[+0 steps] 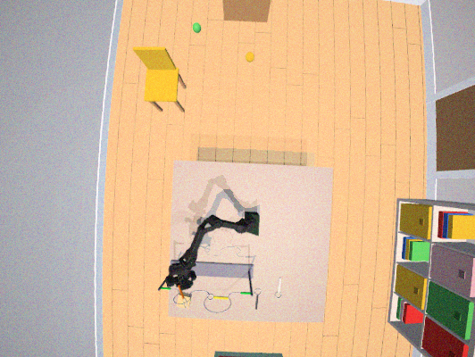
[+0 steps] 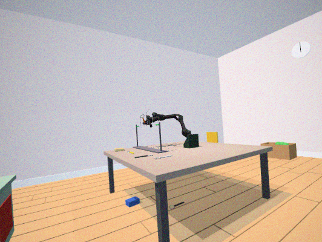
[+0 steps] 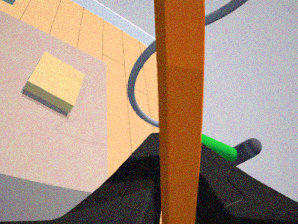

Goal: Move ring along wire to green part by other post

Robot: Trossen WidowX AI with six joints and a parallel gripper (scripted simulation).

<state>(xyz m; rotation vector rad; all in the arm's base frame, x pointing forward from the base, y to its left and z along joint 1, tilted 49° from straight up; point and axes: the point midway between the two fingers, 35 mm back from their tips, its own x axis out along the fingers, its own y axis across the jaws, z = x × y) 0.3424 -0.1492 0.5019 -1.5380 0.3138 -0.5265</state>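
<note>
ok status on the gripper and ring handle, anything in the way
gripper shut on orange handle, handle off table, grey wire close by
</note>
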